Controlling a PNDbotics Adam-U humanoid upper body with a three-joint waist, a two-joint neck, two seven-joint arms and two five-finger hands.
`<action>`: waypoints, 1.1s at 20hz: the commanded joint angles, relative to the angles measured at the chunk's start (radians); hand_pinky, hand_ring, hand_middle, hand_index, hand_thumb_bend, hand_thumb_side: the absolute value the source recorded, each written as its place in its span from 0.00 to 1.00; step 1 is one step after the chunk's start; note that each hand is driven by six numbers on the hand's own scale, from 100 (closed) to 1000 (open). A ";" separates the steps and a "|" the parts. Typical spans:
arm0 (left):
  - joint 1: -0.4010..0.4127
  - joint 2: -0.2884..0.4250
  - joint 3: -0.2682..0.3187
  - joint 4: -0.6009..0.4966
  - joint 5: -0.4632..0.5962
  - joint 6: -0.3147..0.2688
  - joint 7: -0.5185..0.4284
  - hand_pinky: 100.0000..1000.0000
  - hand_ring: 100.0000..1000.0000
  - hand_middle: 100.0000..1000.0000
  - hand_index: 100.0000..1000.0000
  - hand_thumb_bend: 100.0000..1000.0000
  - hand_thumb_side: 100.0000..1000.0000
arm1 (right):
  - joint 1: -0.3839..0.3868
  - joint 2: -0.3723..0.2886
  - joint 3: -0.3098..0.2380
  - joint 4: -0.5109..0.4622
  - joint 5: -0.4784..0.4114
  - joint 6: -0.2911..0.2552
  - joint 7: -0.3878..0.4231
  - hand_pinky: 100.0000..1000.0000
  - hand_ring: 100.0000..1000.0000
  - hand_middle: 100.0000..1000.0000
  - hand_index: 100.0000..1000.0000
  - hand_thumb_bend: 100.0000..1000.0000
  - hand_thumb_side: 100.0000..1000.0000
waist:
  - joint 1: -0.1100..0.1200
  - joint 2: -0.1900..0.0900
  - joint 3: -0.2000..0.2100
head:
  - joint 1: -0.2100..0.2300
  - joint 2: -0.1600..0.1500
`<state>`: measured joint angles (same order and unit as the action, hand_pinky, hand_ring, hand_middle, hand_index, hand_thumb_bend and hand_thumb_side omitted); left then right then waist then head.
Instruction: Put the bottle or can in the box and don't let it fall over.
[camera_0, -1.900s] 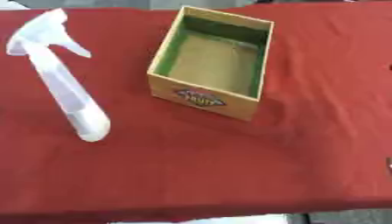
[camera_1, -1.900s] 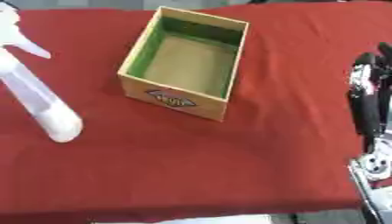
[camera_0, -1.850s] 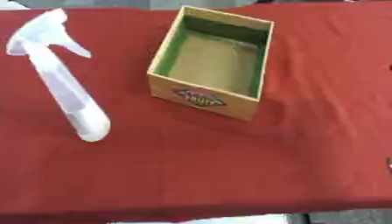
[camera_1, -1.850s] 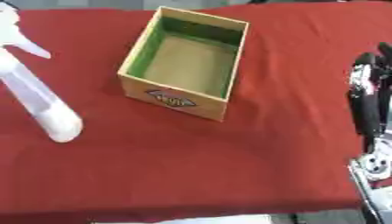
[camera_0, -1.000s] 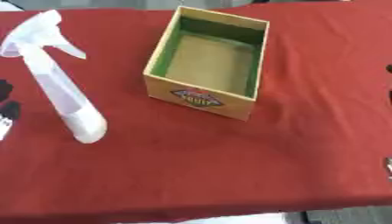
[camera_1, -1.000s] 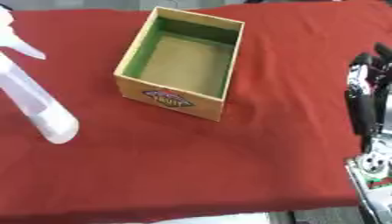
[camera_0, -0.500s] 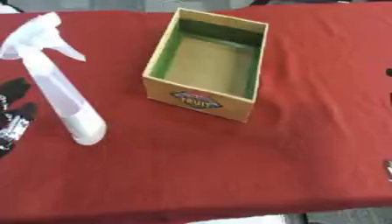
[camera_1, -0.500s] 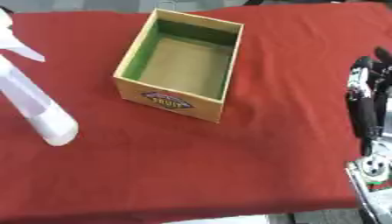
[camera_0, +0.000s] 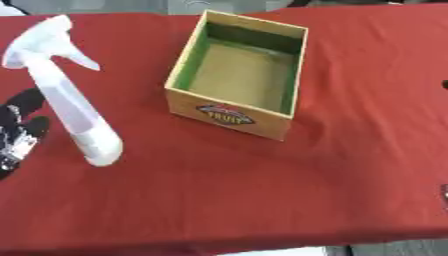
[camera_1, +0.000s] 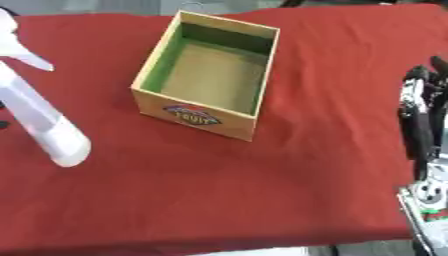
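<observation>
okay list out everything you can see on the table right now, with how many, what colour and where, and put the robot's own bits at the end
spray bottle: one, translucent white with a white trigger head, on the left side of the table, its base toward the near edge and its head toward the far edge.
box: one, tan cardboard with a green inner lining and a fruit label on the near face, open-topped and empty, at the middle of the table toward the far edge.
tablecloth: one, red, covering the whole table.
left hand: one, black with silver parts, at the left edge just left of the spray bottle, not touching it.
right hand: one, black with silver parts, at the right edge, well clear of the box.
</observation>
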<state>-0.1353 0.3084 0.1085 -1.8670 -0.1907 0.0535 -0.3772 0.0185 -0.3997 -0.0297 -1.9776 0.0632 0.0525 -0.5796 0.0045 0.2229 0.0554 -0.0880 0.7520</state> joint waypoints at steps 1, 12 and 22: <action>-0.014 0.023 0.011 -0.003 -0.035 0.017 0.025 0.89 1.00 1.00 0.92 0.24 0.75 | -0.004 -0.011 -0.002 -0.022 -0.005 -0.002 0.003 0.88 0.71 0.68 0.90 0.00 0.78 | 0.000 -0.011 -0.002 | 0.005 -0.016; -0.039 0.018 -0.002 -0.018 -0.091 0.070 0.099 0.90 1.00 1.00 0.94 0.26 0.74 | -0.003 -0.008 -0.001 -0.022 -0.006 0.000 0.005 0.88 0.71 0.68 0.90 0.00 0.78 | -0.001 -0.008 -0.001 | 0.004 -0.028; -0.086 0.028 -0.015 -0.015 -0.078 0.069 0.091 0.89 1.00 1.00 0.93 0.29 0.75 | -0.004 -0.005 0.002 -0.022 -0.006 -0.002 0.008 0.87 0.71 0.68 0.90 0.00 0.78 | 0.000 -0.008 -0.006 | -0.013 -0.027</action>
<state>-0.2082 0.3085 0.0950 -1.8632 -0.2738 0.1227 -0.2875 0.0187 -0.3931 -0.0239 -1.9776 0.0596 0.0515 -0.5741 0.0041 0.2239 0.0499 -0.0976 0.7355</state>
